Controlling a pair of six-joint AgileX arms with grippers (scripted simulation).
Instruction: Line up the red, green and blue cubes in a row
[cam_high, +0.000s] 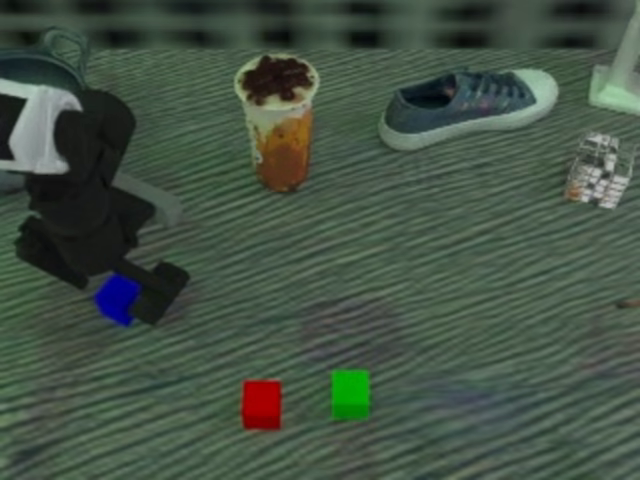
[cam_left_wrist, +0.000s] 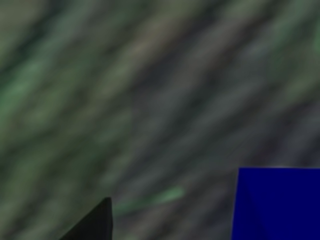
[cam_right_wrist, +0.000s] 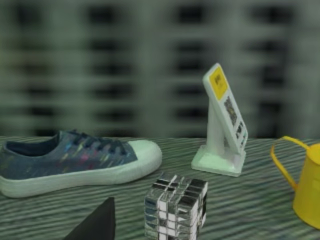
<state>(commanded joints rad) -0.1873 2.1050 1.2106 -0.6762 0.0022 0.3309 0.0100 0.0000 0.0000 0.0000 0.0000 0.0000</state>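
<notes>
The blue cube (cam_high: 117, 298) lies on the table at the left, and it fills a corner of the left wrist view as blue cube (cam_left_wrist: 277, 205). My left gripper (cam_high: 135, 300) is down at it and open: one dark finger (cam_high: 160, 290) stands just right of the cube, with a clear gap between fingertip (cam_left_wrist: 95, 225) and cube, while the other finger shows to the left of the cube. The red cube (cam_high: 262, 404) and green cube (cam_high: 350, 393) sit side by side near the front edge, a small gap between them. My right arm is outside the top view; its fingertip (cam_right_wrist: 100, 222) shows off to one side, holding nothing.
A drink cup (cam_high: 277, 120) stands at the back centre, a blue sneaker (cam_high: 465, 105) to its right. The silvery puzzle cube (cam_high: 600, 170) sits at the far right, close before the right wrist camera. A white stand (cam_right_wrist: 222, 125) and a yellow watering can (cam_right_wrist: 305, 185) lie beyond.
</notes>
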